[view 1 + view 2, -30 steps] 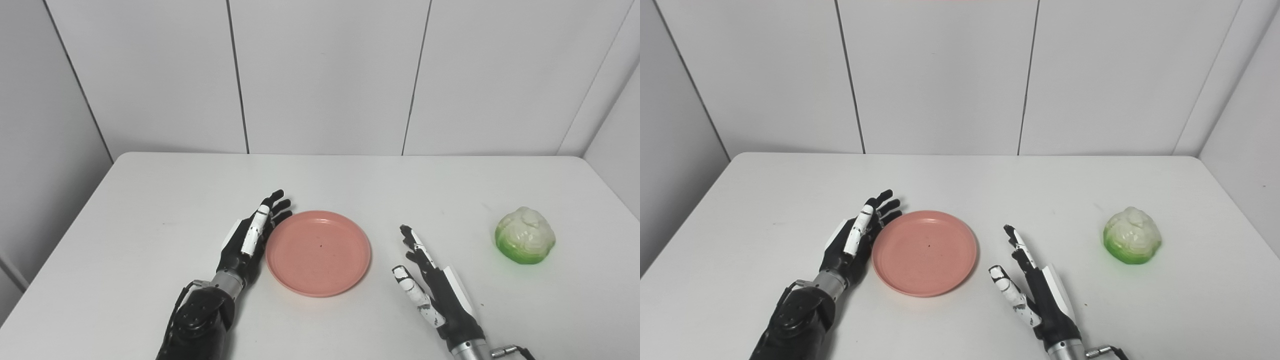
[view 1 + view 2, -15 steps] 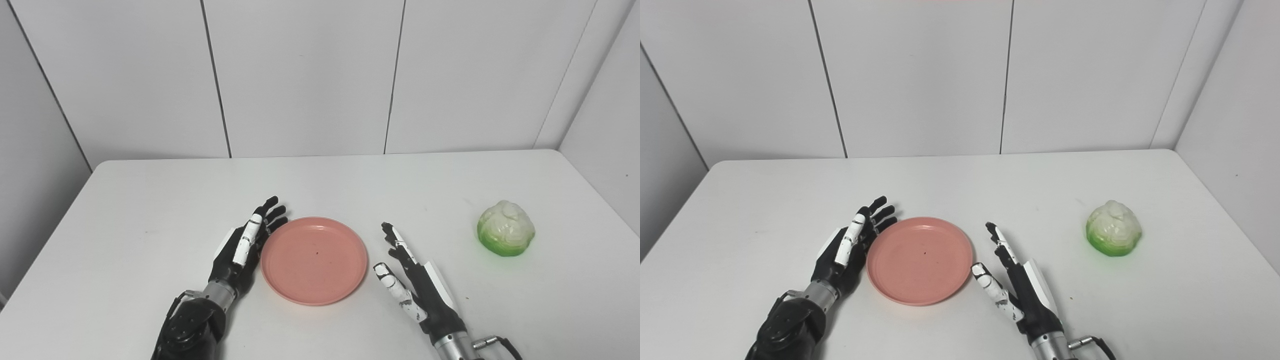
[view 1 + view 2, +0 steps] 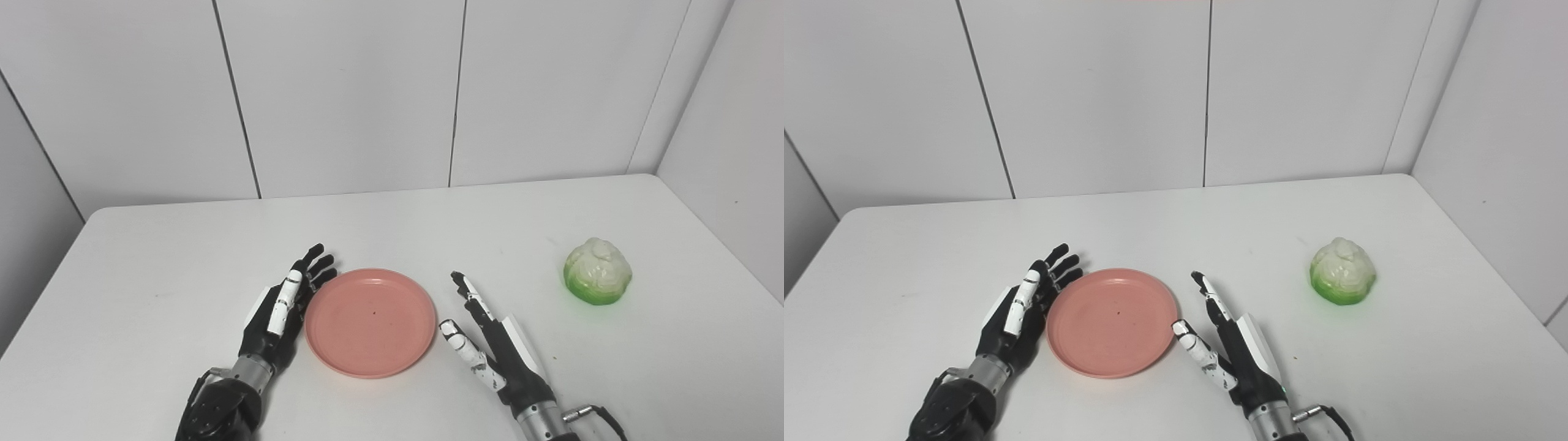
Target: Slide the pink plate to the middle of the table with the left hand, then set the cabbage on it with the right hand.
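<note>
Table (image 3: pixel 153 318): white, wide, reaching out ahead of both my hands and off to either side; everything I deal with lies on it.

Pink plate (image 3: pixel 370 321): round and shallow, lying flat between my two hands near the table's middle. Its left rim sits right against the fingers of my left hand, though I cannot tell for sure that they touch it. Its right rim is just beside my right thumb, with a thin strip of table showing between them. A tiny dark speck sits in its well. It carries nothing.

Left hand (image 3: pixel 278 315): lying edge-on along the plate's left side, palm turned toward the rim, fingers (image 3: pixel 312 263) stretched straight and fanned a little at the tips, pointing away from me. It grips nothing.

Right hand (image 3: pixel 496 349): resting to the right of the plate, palm turned inward toward it, fingers (image 3: pixel 468 291) straight and close together, thumb held apart lower down. It holds nothing.

Cabbage (image 3: pixel 597 271): pale on top, bright green round its base, sitting on the table well off to the right of my right hand and a little beyond my fingertips, untouched and far from the plate.
</note>
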